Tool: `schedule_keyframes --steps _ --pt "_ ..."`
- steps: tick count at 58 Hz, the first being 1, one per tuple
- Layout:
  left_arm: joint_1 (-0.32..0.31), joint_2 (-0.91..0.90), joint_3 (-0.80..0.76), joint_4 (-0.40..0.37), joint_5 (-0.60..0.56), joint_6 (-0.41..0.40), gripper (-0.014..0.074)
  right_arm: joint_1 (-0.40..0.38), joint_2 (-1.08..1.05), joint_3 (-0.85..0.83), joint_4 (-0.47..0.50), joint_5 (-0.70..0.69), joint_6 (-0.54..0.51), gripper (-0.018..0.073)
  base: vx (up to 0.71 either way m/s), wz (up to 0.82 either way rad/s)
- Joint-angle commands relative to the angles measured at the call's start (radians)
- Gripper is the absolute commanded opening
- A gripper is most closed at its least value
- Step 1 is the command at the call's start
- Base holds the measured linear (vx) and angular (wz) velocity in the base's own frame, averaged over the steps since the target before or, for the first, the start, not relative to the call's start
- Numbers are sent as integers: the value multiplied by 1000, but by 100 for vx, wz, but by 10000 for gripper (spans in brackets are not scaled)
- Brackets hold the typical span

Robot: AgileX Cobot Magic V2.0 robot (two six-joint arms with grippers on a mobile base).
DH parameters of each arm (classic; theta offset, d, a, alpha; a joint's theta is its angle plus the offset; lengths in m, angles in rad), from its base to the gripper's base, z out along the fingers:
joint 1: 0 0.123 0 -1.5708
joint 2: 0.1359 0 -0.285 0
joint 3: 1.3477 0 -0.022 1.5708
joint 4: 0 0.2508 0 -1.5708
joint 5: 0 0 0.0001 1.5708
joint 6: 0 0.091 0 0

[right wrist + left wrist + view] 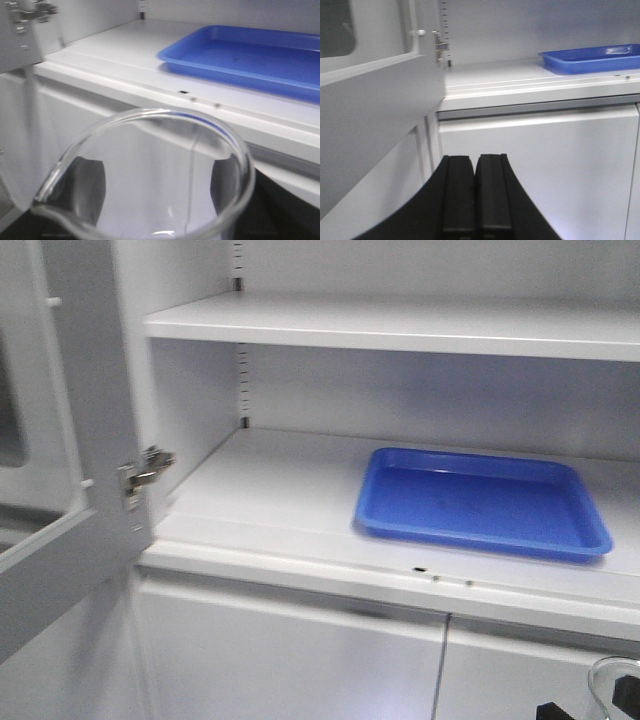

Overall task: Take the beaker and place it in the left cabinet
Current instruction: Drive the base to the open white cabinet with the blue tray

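Beaker of clear glass with pour spout [150, 165]: low before the pale grey cabinet [190, 380].
Right gripper [159, 190]: dark pads pinching it.
Left gripper [475, 200]: black fingers pressed together.
Shelf [270, 490]: blue rectangular plastic tray [482, 502] on it; door [70, 490] open.

- Pale grey all over the cabinet [300, 510], shelves and lower doors alike.
- Column of small black holes down the rail [240, 380] at the back corner.
- Solid bright blue for the tray [480, 502], no pattern.
- Clear, colourless glass for the beaker [150, 165], with the gap between the lower doors showing through it.
- Matt black on the left gripper [475, 165].
- Dull silver on the hinge [145, 472].
- Grey for the door [70, 560], darker at its pane.
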Motion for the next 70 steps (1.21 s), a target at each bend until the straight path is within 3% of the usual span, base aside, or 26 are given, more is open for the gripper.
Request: schedule_keyframes --steps 1,70 --pt "-3 -18 16 -7 -84 -3 1 -3 -3 -30 -18 -21 2 -4 28 -47" --pt "-3 -18 16 -7 -84 -3 1 -3 -3 -30 -18 -22 2 -4 20 -19"
